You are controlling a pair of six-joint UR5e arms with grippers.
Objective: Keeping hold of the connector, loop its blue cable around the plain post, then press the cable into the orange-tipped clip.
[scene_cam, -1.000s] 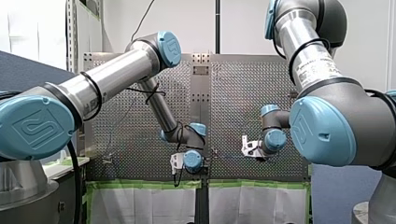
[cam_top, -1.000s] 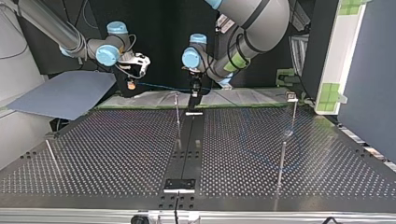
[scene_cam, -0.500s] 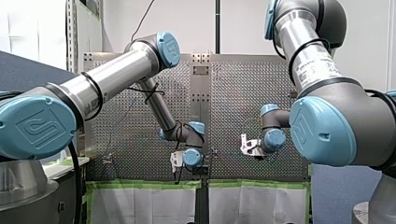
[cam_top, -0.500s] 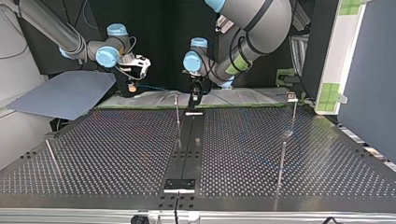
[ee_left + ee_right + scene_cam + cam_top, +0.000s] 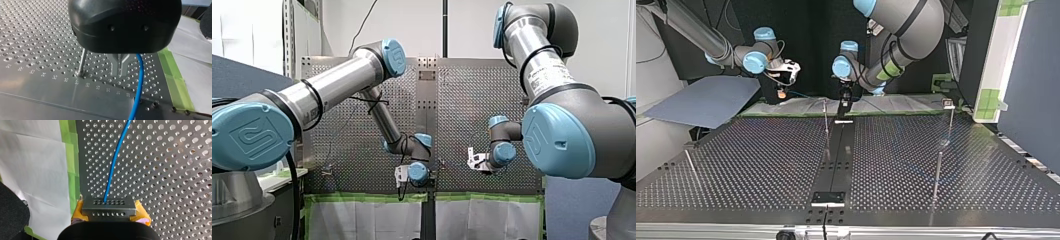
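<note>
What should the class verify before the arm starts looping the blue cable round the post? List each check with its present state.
1. Hold on the connector: ok. It sits clamped between the yellow pads of my right gripper.
2. Run of the blue cable out of the connector: ok, smooth with no kink.
3. Loop round the post: not ok. The blue cable passes beside the post, apart from it.
4. Hold of my left gripper on the blue cable: cannot tell, its body hides this.
5. Seating in the orange-tipped clip: cannot tell, no view shows that clip clearly.
</note>
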